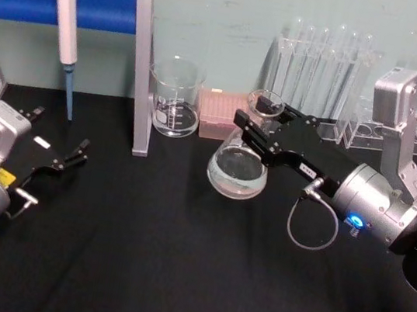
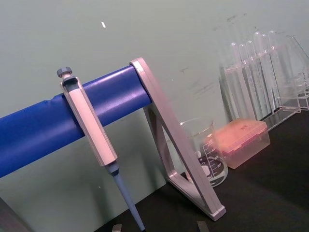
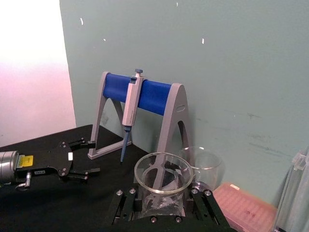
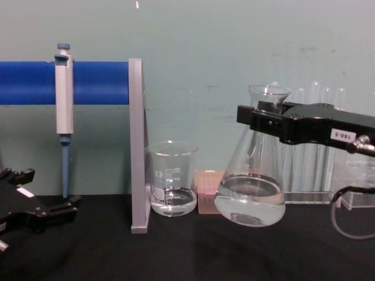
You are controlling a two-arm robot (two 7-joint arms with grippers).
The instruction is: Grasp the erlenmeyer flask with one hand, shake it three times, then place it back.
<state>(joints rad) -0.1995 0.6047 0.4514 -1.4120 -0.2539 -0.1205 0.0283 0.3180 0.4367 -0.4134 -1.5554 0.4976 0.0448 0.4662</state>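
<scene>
The erlenmeyer flask (image 1: 237,172) (image 4: 252,193) is clear glass with some clear liquid in its wide base. It hangs tilted, its base just above the black table. My right gripper (image 1: 259,123) (image 4: 265,120) comes in from the right and is shut on the flask's neck, just under the flared rim. In the right wrist view the flask's rim (image 3: 163,173) sits between the jaws of the right gripper (image 3: 161,205). My left gripper (image 1: 75,153) (image 4: 44,205) (image 3: 83,157) rests open and empty at the table's left side, well away from the flask.
A glass beaker (image 1: 175,98) with a little liquid stands left of the flask, a pink tip box (image 1: 218,115) just right of the beaker. A pipette (image 1: 65,25) hangs on the blue-bar stand (image 1: 143,76) at back left. Test tubes in a clear rack (image 1: 324,63) stand at back right.
</scene>
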